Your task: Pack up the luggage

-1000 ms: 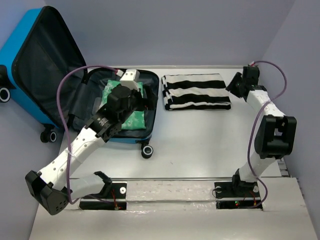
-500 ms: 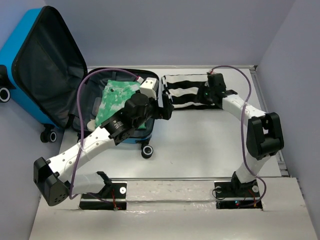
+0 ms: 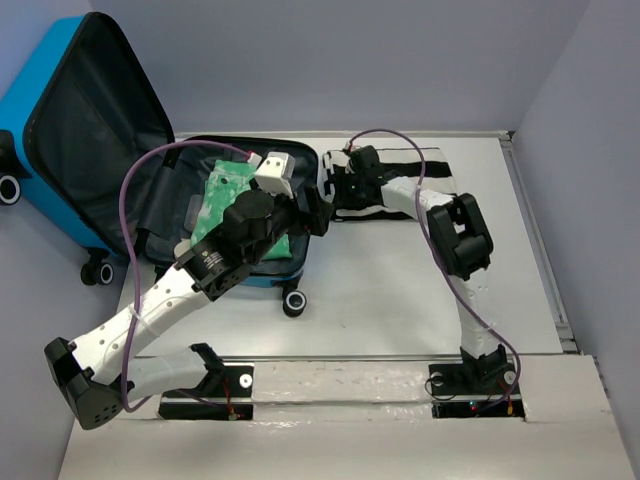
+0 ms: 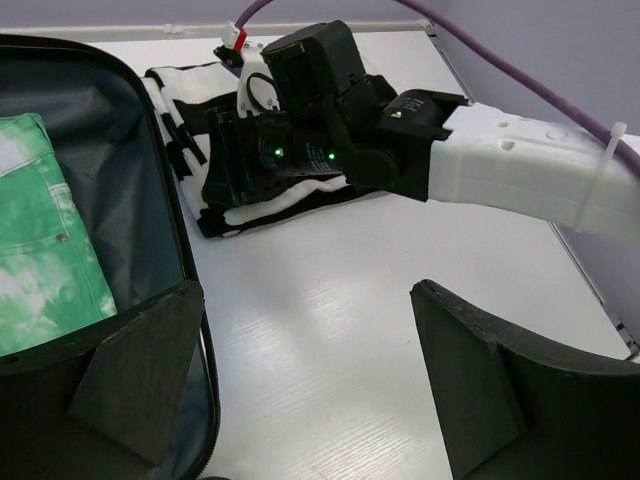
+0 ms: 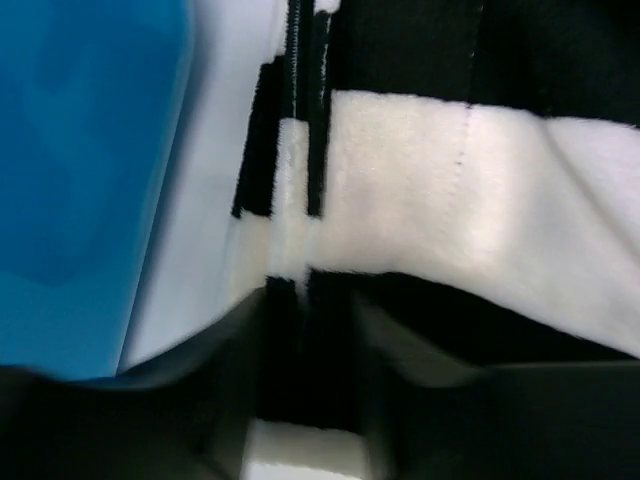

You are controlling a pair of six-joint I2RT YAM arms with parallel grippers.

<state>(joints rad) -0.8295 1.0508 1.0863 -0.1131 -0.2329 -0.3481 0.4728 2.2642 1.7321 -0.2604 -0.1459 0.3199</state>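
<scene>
The luggage (image 3: pixel 95 120), a bright-blue suitcase, lies open at the table's left, its lid leaning back against the wall. A green and white garment (image 3: pixel 225 200) lies in its base and shows in the left wrist view (image 4: pixel 40 250). A folded black-and-white striped cloth (image 3: pixel 432 168) lies on the table to the suitcase's right. My right gripper (image 3: pixel 338 192) is low at the cloth's left edge, jaws closing on that edge (image 5: pixel 320 360). My left gripper (image 3: pixel 322 212) hovers wide open and empty (image 4: pixel 320 390) over the suitcase's right rim (image 4: pixel 190 270).
The suitcase's blue side wall (image 5: pixel 80 150) stands just left of the striped cloth. A suitcase wheel (image 3: pixel 294 302) sticks out at the front. Walls close the table at the back and right. Bare table lies in front of the cloth.
My right arm has swung from the far right corner leftward across the striped cloth to its left edge. My left gripper has barely moved.
</scene>
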